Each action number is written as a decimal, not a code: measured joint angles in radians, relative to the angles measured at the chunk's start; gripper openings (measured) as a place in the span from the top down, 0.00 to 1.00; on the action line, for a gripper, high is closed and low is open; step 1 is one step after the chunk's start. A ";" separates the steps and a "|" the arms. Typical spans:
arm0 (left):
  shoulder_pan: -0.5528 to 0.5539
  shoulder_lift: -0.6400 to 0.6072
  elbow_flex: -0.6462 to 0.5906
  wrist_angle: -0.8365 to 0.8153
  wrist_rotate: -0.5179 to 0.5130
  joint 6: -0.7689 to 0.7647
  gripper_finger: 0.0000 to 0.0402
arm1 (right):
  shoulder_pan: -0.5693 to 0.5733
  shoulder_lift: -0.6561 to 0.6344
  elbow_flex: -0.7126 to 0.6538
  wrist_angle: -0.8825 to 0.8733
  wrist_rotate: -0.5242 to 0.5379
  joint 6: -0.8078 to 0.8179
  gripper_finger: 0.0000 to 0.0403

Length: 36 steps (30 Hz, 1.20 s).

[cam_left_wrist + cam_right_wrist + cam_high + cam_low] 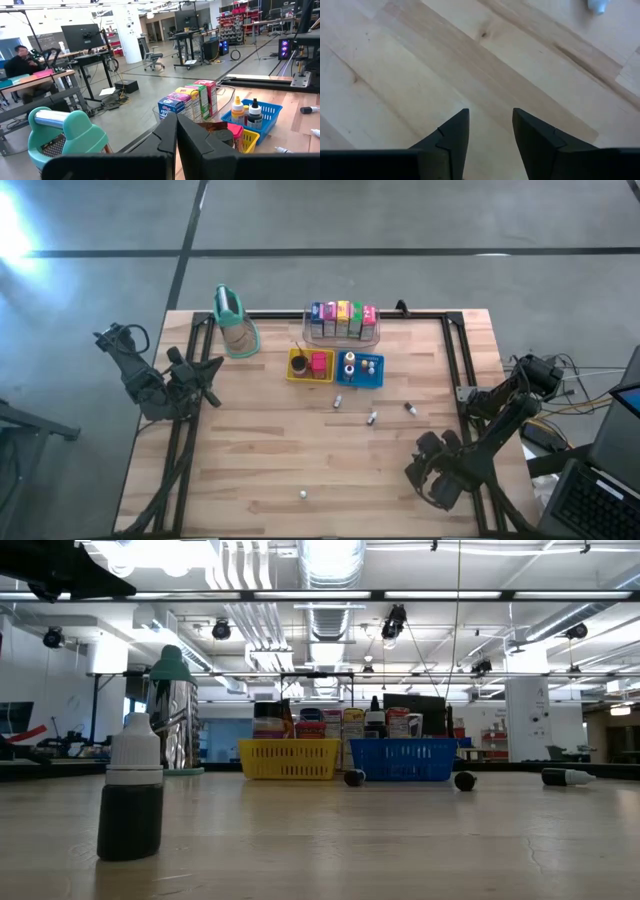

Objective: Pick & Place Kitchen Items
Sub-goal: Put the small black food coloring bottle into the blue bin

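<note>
From overhead, right gripper (pixel 432 472) sits at 4 o'clock; left gripper (pixel 205 372) parked at 9 o'clock; cartons (pixel 342 319) boxed at 12, small bottles (pixel 371 418) scattered mid-table. Low view: upright dropper bottle (pixel 131 790) up front could tip if clipped. Left wrist: fingers (pixel 167 140) pressed together, holding nothing. Right wrist: fingers (pixel 452 135) partly apart over bare wood, empty; a narrow gap may knock a lying bottle rolling.

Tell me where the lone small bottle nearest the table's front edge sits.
High view: the small bottle stands alone near the front edge, left of the right gripper, far from the baskets.
</note>
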<state>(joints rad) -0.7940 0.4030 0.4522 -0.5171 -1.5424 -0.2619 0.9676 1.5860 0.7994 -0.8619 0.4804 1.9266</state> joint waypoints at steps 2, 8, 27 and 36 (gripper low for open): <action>0.000 0.000 0.000 0.000 0.000 0.000 0.97 | 0.000 0.000 -0.002 0.000 0.018 0.000 0.62; 0.000 0.000 0.000 0.000 0.000 0.000 0.97 | 0.000 0.000 -0.002 0.002 0.020 0.000 0.59; 0.000 0.000 0.000 0.000 0.000 0.000 0.97 | -0.009 0.000 -0.002 0.006 0.024 -0.050 0.72; 0.000 0.004 -0.003 0.002 0.041 -0.137 0.97 | -0.020 0.000 -0.002 0.010 0.069 -0.049 0.80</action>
<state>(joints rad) -0.7940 0.4072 0.4489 -0.5152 -1.5013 -0.3990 0.9478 1.5860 0.7979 -0.8521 0.5496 1.8773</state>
